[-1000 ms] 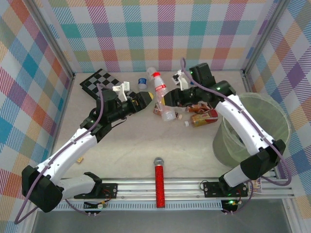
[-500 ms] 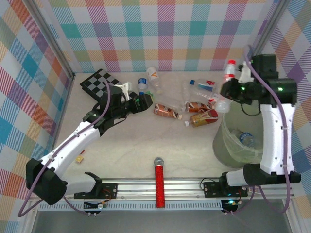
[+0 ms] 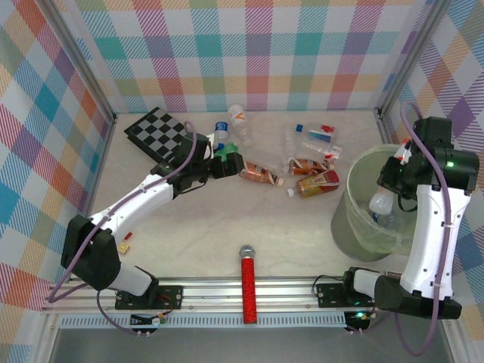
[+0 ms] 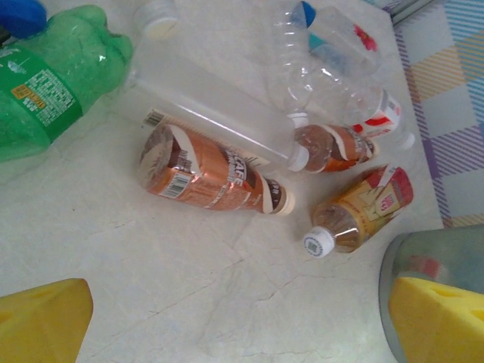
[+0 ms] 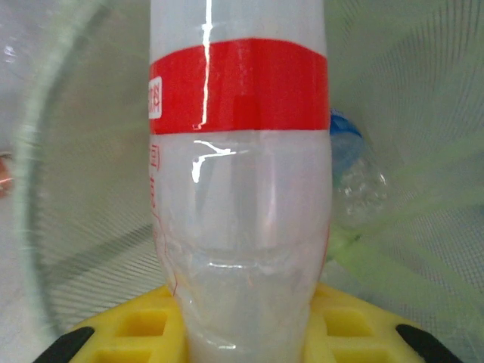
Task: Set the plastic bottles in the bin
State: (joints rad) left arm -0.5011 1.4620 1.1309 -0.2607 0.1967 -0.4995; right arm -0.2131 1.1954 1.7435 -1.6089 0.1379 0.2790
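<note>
My right gripper [image 5: 246,336] is shut on a clear bottle with a red label [image 5: 238,151], holding it inside the mouth of the pale-green bin [image 3: 355,162]. In the top view this gripper [image 3: 393,183] hangs over the bin with the bottle [image 3: 380,203] below it. Another bottle with a blue cap [image 5: 352,162] lies deeper in the bin. My left gripper [image 4: 242,333] is open above bare table, just short of a brown-labelled bottle [image 4: 204,178], a long clear bottle [image 4: 219,106], a yellow-and-red bottle [image 4: 363,212] and a green bottle [image 4: 53,83]. From above, the left gripper [image 3: 229,164] sits left of the pile.
The checkerboard [image 3: 155,130] lies at the back left behind my left arm. A red microphone [image 3: 247,283] lies near the front rail. Two more bottles [image 3: 237,115] lie near the back wall. A small yellow bit [image 3: 125,243] lies beside the left arm.
My right arm held the red-labelled bottle above the pile, swung right and lowered it into the bin's mouth. My left arm moved down toward the pile.
</note>
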